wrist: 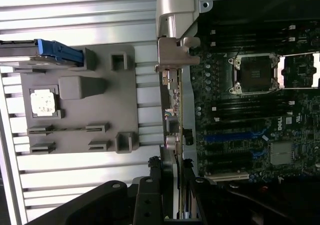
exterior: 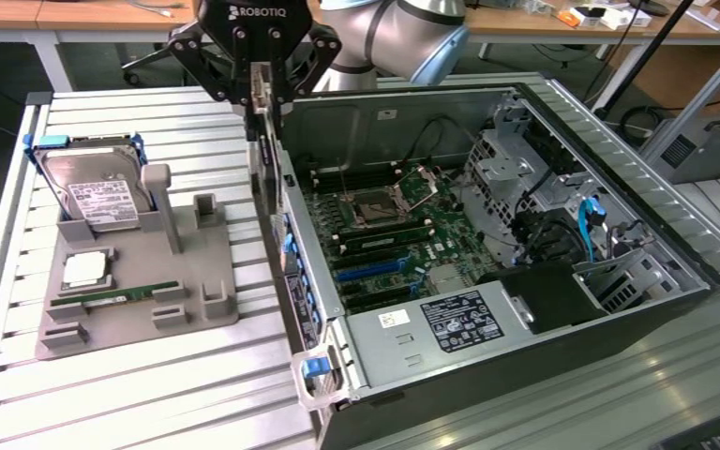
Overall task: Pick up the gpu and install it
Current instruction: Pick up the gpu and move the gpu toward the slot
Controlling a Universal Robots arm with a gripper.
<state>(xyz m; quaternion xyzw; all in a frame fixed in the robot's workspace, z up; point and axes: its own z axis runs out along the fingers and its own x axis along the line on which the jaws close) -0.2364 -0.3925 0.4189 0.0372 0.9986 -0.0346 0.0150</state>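
My gripper [exterior: 258, 80] is shut on the gpu [exterior: 262, 159], a thin dark card that hangs on edge below the fingers. It hovers over the left end wall of the open computer case [exterior: 335, 375], between the grey fixture and the motherboard [exterior: 392, 230]. In the wrist view the gpu [wrist: 172, 110] runs edge-on away from the gripper [wrist: 171, 185], and its silver bracket [wrist: 175, 15] is at the far end. The blue expansion slots [wrist: 235, 135] lie inside the case beside the card, apart from it.
A grey fixture [exterior: 198, 291] at the exterior view's left holds a hard drive [exterior: 104, 192], a processor chip [exterior: 85, 270] and a green memory stick [exterior: 116, 298]. Inside the case are the processor socket [exterior: 373, 206], a power supply [exterior: 460, 319] and cables [exterior: 585, 225].
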